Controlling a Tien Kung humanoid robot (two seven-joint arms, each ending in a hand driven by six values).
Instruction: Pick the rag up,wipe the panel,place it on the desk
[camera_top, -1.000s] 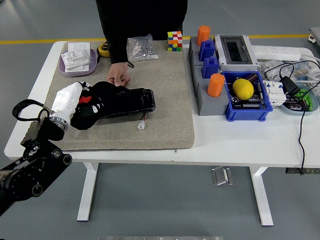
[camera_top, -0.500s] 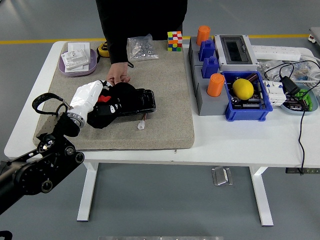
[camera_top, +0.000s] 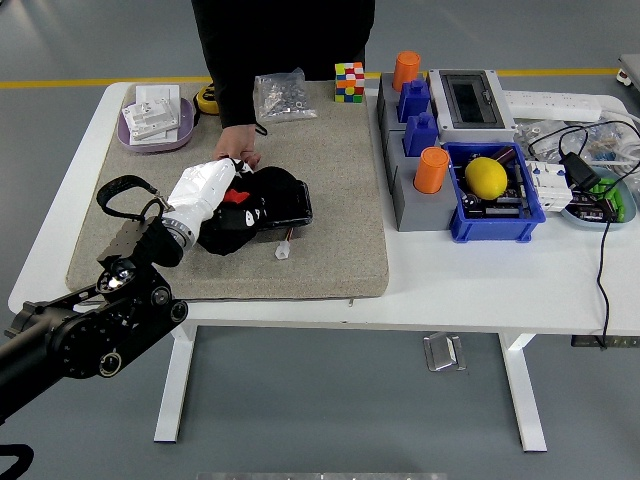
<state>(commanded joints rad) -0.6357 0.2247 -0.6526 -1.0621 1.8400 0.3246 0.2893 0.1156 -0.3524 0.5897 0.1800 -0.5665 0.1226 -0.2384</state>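
My left hand (camera_top: 212, 186), white-shelled, presses a black rag (camera_top: 248, 208) with red and white marks onto a glossy black panel (camera_top: 293, 203) lying on the grey mat (camera_top: 330, 180). The fingers are curled into the rag and cover most of the panel's left part. A person's hand (camera_top: 236, 147) rests on the mat at the panel's far left edge, just beyond my hand. My right arm is out of view.
A small white connector (camera_top: 284, 250) lies just in front of the panel. A purple tray (camera_top: 152, 115), a bag of screws (camera_top: 284, 96) and a colour cube (camera_top: 349, 81) sit at the back. Grey and blue bins (camera_top: 470, 190) with a lemon (camera_top: 486, 177) stand right of the mat.
My left hand has moved right and a little away from me across the panel, dragging the rag with it. The person's hand has stayed in place.
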